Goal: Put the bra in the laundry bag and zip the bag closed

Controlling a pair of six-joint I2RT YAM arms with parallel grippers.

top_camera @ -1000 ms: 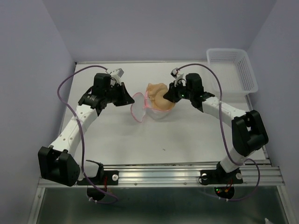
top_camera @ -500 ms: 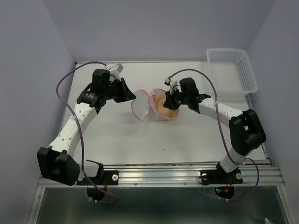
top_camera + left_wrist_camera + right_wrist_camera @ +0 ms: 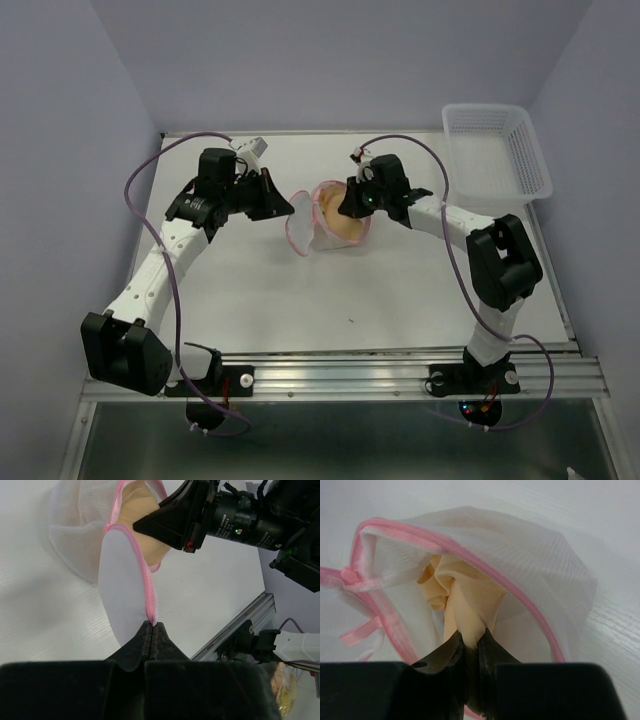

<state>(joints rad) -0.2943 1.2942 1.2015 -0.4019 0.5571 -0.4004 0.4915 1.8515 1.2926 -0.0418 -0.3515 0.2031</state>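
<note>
The laundry bag [image 3: 335, 225] is a white mesh pouch with a pink zipper rim at the table's middle. Its round flap [image 3: 298, 225] stands open to the left. My left gripper [image 3: 284, 208] is shut on the flap's pink rim [image 3: 150, 611] and holds it open. The beige bra [image 3: 338, 200] sits in the bag's mouth. My right gripper [image 3: 345, 205] is shut on a fold of the bra [image 3: 467, 607] inside the opening of the bag [image 3: 540, 565]. In the left wrist view the right gripper [image 3: 145, 525] reaches into the bag [image 3: 80, 525].
A white lattice basket [image 3: 495, 150] stands at the back right. Purple cables loop from both arms. The aluminium rail [image 3: 400, 375] runs along the near edge.
My right gripper has moved left and pushed the bra down into the bag's mouth. My left gripper has held the flap, shifting slightly up and right.
</note>
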